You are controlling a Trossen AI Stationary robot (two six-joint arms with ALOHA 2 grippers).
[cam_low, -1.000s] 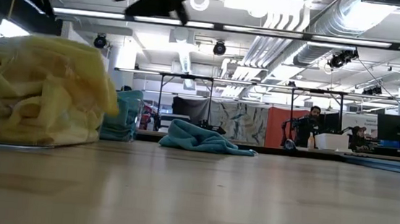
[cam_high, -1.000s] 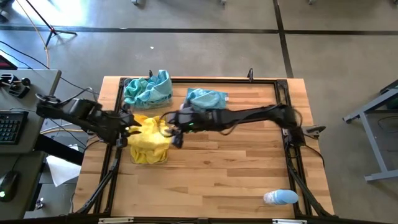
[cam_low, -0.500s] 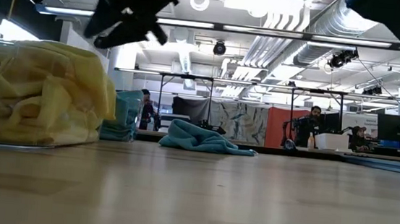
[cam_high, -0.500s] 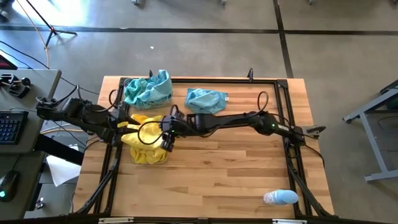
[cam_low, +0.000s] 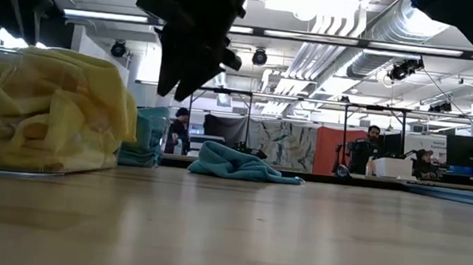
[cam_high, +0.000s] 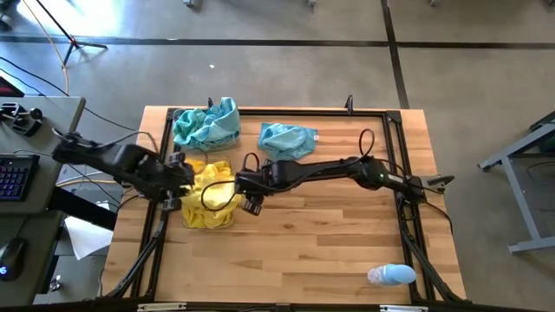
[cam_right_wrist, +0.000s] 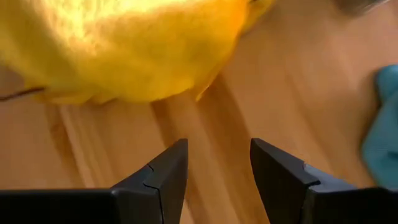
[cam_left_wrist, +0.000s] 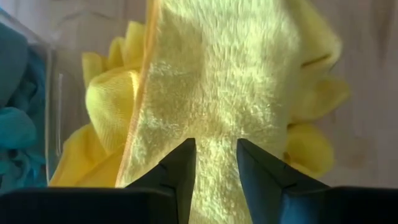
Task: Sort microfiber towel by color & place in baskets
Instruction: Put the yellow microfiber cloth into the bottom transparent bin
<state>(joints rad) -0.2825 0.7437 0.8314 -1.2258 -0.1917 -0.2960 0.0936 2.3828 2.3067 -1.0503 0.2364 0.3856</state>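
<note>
Now the right gripper [cam_high: 252, 204] has pulled back off the yellow towels [cam_high: 210, 194] to just beside the pile, over bare table [cam_high: 329, 251]; its jaws stand open and empty. Next, the left gripper [cam_high: 179, 180] has moved in over the pile in the near basket [cam_low: 45, 165], fingers narrowly parted astride a yellow fold, grip uncertain. Beyond, teal towels [cam_high: 206, 124] fill the far basket, and one teal towel [cam_high: 289, 138] lies unsorted, likely next.
</note>
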